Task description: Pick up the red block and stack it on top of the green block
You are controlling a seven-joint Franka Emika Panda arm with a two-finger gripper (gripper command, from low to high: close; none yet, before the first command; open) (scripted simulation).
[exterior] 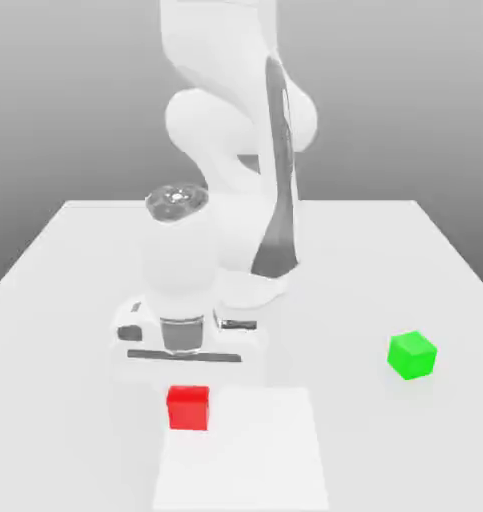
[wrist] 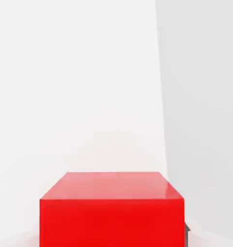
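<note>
Setting: a simulated robot test bench, not a lived-in room. Evidence: a plain white table [exterior: 75,260] against a featureless grey backdrop, one white arm [exterior: 235,120] mounted on it, and two flat-coloured blocks rendered without texture.

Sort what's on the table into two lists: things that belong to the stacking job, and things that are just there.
Belongs to the job:
- red block, low under the hand
- green block, off toward the exterior view's right
- gripper

Just there:
- white square mat, under the red block
- table
</note>
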